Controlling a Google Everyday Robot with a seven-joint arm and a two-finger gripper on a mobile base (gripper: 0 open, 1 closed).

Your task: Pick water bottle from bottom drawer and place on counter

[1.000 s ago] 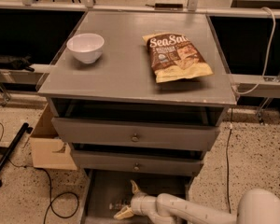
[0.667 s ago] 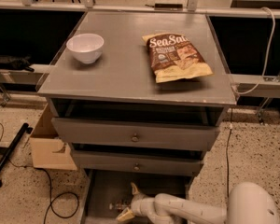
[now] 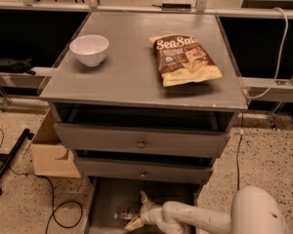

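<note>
Flat grey over the counter (image 3: 132,79), paler along the worn front edge. Same grey on both knobbed drawers (image 3: 176,143), darker grey inside the bottom drawer (image 3: 107,196). White bowl (image 3: 89,49). Brown bag (image 3: 184,59) with white lettering and a yellow lower band. Clear bottle (image 3: 126,214), label colour hard to tell. Cream-white tool (image 3: 137,209) low in the bottom drawer, pale yellowish fingers spread either side of the bottle. White arm (image 3: 200,217). Speckled beige floor (image 3: 263,165). Tan box (image 3: 51,152). Black cable (image 3: 52,213).
</note>
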